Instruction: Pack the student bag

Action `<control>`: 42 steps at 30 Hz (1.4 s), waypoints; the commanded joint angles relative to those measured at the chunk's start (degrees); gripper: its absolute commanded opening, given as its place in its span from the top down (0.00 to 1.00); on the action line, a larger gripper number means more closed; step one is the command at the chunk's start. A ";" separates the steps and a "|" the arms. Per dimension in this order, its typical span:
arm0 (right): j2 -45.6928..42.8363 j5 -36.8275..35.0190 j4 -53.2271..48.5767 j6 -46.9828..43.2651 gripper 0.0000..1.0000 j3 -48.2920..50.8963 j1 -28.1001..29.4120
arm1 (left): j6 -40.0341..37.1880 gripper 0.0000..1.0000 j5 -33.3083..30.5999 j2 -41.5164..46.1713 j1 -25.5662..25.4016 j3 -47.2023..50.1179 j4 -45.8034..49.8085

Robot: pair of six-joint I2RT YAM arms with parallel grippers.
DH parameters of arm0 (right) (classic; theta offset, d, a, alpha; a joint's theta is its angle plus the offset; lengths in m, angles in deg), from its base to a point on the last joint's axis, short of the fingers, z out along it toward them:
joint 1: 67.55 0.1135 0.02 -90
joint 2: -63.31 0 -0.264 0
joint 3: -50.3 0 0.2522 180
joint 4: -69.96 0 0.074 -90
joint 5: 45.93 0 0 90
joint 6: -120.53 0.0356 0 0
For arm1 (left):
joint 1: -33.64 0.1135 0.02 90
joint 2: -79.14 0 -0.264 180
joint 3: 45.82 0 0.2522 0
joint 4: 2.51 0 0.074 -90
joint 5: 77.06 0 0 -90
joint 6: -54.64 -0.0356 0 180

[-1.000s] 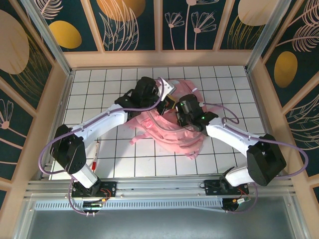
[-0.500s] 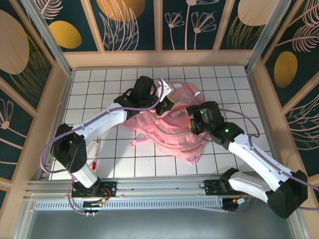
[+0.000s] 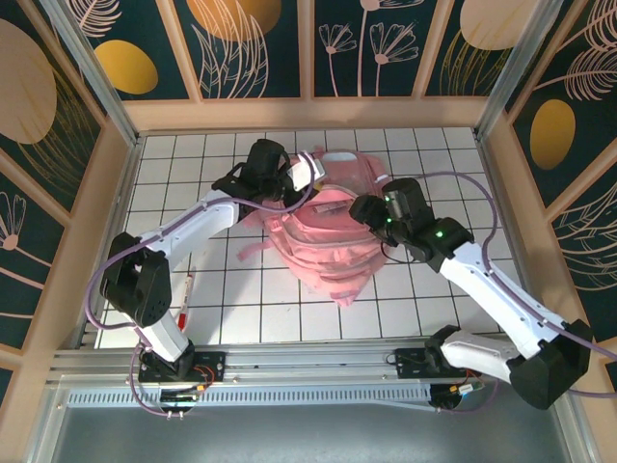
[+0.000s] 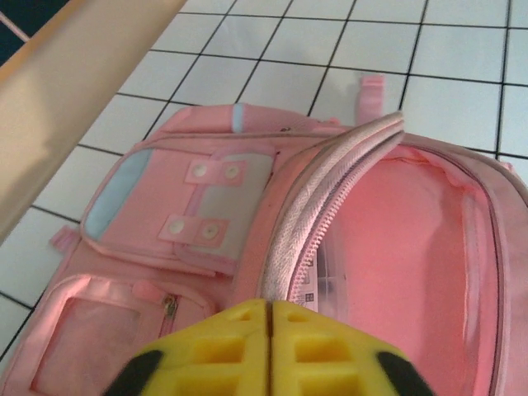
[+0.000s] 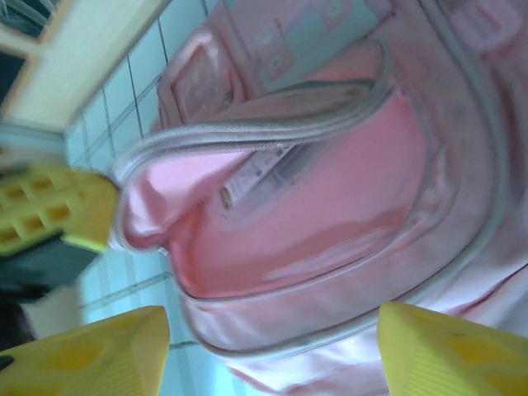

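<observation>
Top view, student bag (image 3: 333, 246): lies on the white tiled table (image 3: 193, 154), mid-field between the two arms, main compartment gaping.
Top view, left gripper (image 3: 310, 178): at the far left edge of the bag's opening.
Top view, right gripper (image 3: 362, 210): over the bag's right side, pointing toward the opening.
Top view, pen (image 3: 183, 304): thin, red and white, on the tiles left of the bag, well apart from it.
Left wrist, left fingers (image 4: 223, 346): yellow pads clenched together, pinching the zip edge (image 4: 330, 190), which runs down into them.
Left wrist, inside of bag: pink lining; white printed label (image 4: 318, 276) just inside the zip edge.
Left wrist, front pocket (image 4: 206, 206): grey flap with four round studs, on the side toward the wooden wall (image 4: 66, 91).
Right wrist, right fingers (image 5: 91, 355): spread wide, released, grasping nothing; the bag's opening lies below them.
Right wrist, left gripper: one yellow finger at the left end of the opening, the zip edge raised up to it.
</observation>
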 commanded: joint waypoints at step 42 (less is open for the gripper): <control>18.89 13.84 14.72 -102.73 0.42 -2.82 -5.04 | 58.36 0.08 -24.08 12.96 30.62 32.10 42.42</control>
